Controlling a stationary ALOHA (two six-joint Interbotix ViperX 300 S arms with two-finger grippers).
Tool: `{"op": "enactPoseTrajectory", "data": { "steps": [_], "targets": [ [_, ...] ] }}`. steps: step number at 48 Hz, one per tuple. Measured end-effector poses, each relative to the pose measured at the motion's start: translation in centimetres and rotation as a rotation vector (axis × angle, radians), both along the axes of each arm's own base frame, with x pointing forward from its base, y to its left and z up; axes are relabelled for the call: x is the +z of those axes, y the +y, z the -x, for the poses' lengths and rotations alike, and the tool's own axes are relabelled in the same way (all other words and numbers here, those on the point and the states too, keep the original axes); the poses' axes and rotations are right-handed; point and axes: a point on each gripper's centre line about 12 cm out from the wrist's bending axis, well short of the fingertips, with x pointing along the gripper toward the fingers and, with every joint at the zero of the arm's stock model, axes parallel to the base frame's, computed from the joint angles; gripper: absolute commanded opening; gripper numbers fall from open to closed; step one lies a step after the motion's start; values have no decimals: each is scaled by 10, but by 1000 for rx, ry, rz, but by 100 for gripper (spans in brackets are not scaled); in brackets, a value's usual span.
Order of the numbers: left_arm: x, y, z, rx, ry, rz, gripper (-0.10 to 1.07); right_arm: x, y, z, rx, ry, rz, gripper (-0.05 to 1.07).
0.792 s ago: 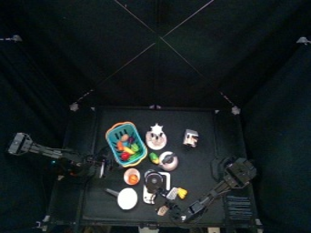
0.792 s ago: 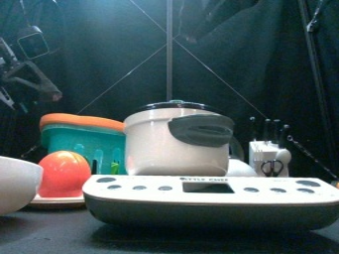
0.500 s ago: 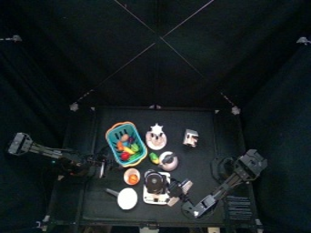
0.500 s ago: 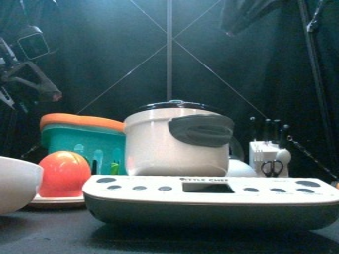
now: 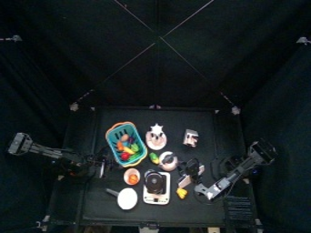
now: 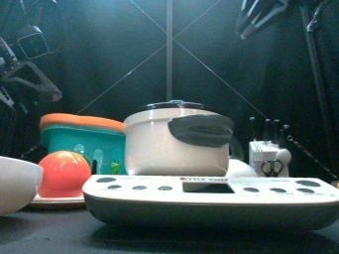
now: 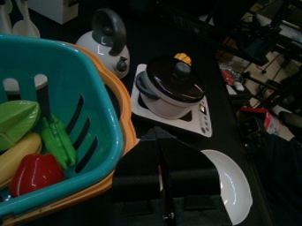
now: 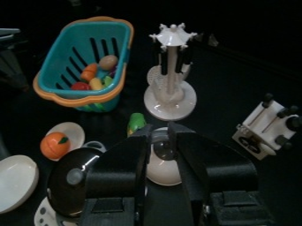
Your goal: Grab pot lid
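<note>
The pot (image 5: 157,183) stands on a white cooktop (image 6: 199,194) at the table's front. Its dark pot lid (image 7: 177,78) with a small knob sits on it; the lid also shows in the right wrist view (image 8: 76,176) and as a rim in the front view (image 6: 172,104). My right gripper (image 5: 195,189) hangs open and empty, high above and to the right of the pot; it shows at the top right of the front view (image 6: 265,15). My left gripper (image 5: 94,167) rests left of the basket, raised (image 6: 24,64).
A teal and orange basket (image 5: 123,139) of toy vegetables stands at the back left. A white kettle (image 5: 166,161), a white mug stand (image 8: 172,75), a white holder (image 5: 192,137), a plate with an orange fruit (image 6: 59,173) and a white bowl (image 5: 126,198) surround the pot.
My right arm has pulled back to the right and risen, away from the cooktop's front. The left arm and the things on the table have not moved.
</note>
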Motion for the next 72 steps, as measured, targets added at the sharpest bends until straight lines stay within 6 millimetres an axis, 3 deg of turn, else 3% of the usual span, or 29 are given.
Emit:
{"op": "enactPoseTrajectory", "data": {
  "steps": [10,26,36,72],
  "targets": [
    [0,0,0,0,0,0,17,-3,-36,24,-35,-21,-105,64],
    [1,0,0,-2,-2,0,17,-36,-82,46,-49,-38,-253,64],
    [-3,0,1,-2,8,-1,17,-62,-75,51,37,-22,-355,64],
    [-3,0,2,-1,8,0,17,-83,-45,5,402,-47,-359,64]
  ]
}}
